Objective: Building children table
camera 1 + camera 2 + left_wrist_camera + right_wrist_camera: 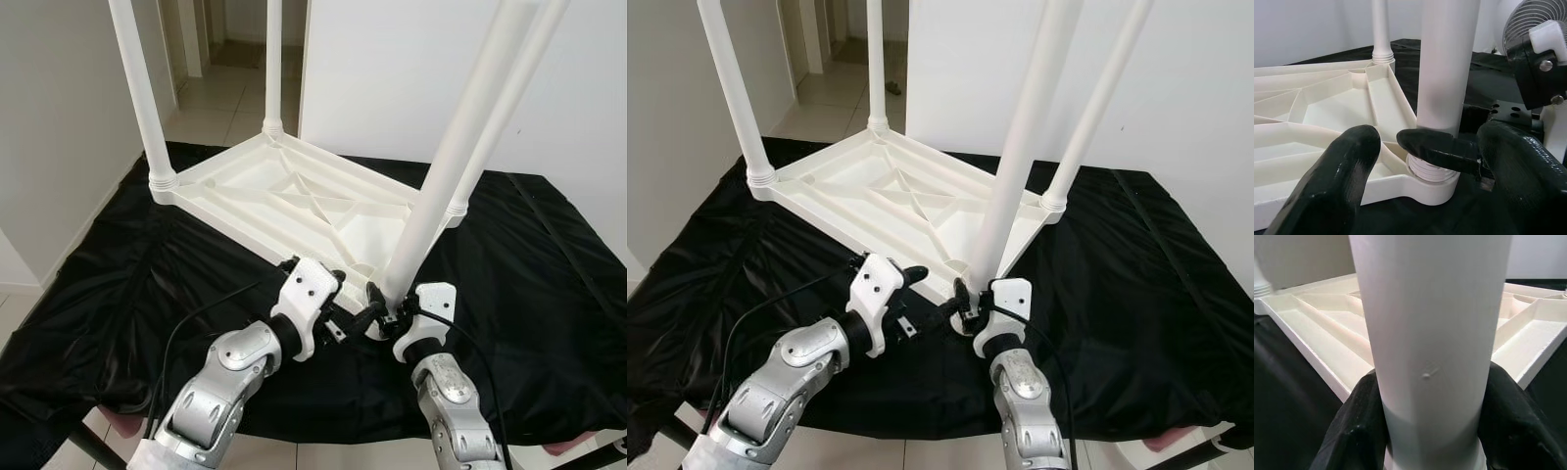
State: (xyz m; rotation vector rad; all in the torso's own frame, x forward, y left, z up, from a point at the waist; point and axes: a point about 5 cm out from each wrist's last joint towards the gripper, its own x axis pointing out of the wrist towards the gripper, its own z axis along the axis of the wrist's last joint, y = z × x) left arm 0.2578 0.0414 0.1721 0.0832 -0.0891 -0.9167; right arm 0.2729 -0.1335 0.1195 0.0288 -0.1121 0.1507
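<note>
A black-draped bench [549, 294] carries the upturned white tabletop [294, 201]. At the tabletop's near corner the fourth leg [446, 176] leans; it likely needs straightening while screwed. Right gripper [384, 311] fingers clasp its base; left gripper [1415, 161] fingers spread wide beside.

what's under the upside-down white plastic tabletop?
The upside-down white plastic tabletop lies on a black cloth that spreads out past every edge. Whatever the cloth rests on is covered. The right gripper clamps the near white leg at its base.
</note>
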